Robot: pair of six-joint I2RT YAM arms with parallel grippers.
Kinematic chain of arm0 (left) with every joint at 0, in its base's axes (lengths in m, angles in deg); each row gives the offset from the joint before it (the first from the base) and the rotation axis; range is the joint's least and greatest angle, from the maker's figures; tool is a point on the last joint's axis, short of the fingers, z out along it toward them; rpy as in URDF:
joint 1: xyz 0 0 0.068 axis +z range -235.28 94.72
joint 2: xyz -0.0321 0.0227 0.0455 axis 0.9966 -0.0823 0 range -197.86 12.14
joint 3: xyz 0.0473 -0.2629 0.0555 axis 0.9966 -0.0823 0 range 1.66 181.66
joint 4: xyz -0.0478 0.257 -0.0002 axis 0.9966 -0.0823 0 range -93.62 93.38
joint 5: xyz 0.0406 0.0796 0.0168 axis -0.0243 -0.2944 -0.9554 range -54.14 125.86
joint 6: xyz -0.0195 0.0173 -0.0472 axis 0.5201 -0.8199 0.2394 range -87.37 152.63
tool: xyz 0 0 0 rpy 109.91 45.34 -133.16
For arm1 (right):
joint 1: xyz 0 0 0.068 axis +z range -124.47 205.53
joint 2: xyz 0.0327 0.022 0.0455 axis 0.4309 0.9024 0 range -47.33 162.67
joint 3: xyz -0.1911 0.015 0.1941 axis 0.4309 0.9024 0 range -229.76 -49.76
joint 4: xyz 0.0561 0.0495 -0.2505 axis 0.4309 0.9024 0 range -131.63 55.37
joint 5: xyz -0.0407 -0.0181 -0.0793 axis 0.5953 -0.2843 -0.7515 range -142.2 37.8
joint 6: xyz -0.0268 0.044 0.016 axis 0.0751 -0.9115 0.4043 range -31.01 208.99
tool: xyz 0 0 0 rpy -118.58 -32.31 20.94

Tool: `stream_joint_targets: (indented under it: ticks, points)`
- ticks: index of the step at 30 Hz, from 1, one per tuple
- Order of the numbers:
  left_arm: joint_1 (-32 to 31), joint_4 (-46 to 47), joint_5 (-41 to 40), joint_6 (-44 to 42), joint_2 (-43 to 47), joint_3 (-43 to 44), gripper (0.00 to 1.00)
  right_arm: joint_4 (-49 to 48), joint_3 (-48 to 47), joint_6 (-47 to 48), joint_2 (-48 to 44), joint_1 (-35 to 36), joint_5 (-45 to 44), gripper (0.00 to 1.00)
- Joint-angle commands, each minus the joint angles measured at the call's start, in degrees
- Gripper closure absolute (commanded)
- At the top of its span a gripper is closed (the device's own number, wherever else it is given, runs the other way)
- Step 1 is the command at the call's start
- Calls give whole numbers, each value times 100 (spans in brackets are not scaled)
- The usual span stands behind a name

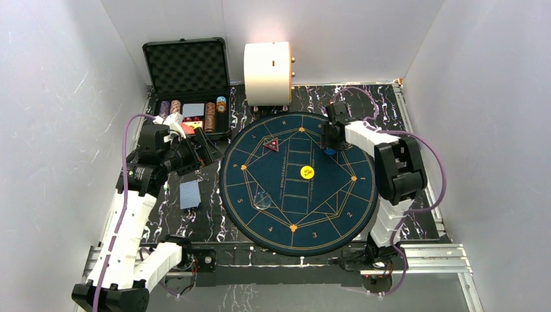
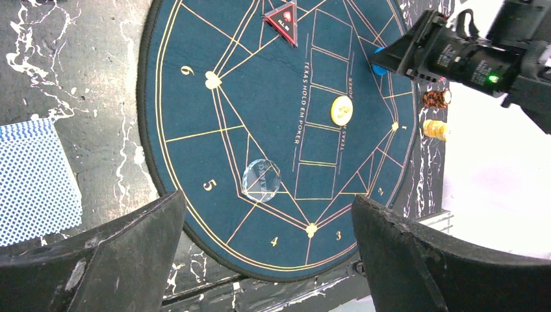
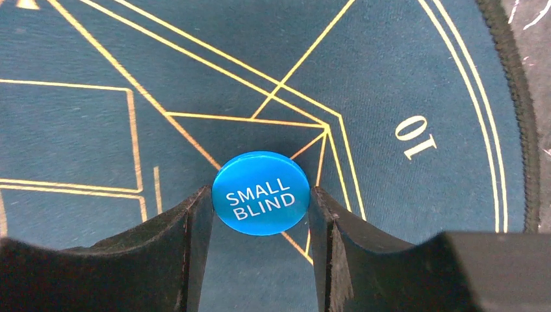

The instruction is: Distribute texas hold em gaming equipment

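Note:
On the round blue felt mat (image 1: 242,214), my right gripper (image 3: 261,203) is shut on a blue button marked SMALL BLIND (image 3: 261,192), its fingertips pressing both edges, near the number 10. From above, that blue button (image 1: 330,151) sits in the mat's back right part. A yellow button (image 1: 307,172), a red triangular marker (image 1: 271,145) and a clear round disc (image 1: 263,199) lie on the mat. A blue-backed card deck (image 1: 190,194) rests left of the mat. My left gripper (image 2: 269,221) hangs wide open and holds nothing, by the mat's left edge.
An open black case (image 1: 186,71) at the back left holds chip stacks (image 1: 211,112) and cards. A big cream cylinder (image 1: 267,73) stands behind the mat. Two small chip stacks (image 2: 436,114) sit off the mat's right edge. White walls enclose the table.

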Motion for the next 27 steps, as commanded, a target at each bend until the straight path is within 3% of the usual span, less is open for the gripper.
stream_joint_targets:
  ticks: [1, 3, 7, 10, 15, 20, 27]
  points:
    - [19, -67, 207, 17, 81, 231, 2, -67, -420, 159, 341, -127, 16, 54]
    - [23, -84, 206, 4, 91, 265, 2, 19, -468, 187, 410, -132, -145, 44]
    - [26, -116, 169, -18, 108, 264, 2, 446, -538, 200, 120, -49, -240, 11]
    - [23, -100, 192, -9, 102, 207, 2, 518, -254, 263, -489, 258, 90, 2]
    - [23, 34, 243, 42, 89, 90, 2, 199, 516, 258, -1108, 970, 1195, 2]
    - [23, 64, 345, 44, 17, 129, 2, 345, 652, 172, -743, 1322, 732, 3]
    - [27, -4, 369, 86, 90, 240, 2, 426, 669, 60, -225, 1696, 200, 19]
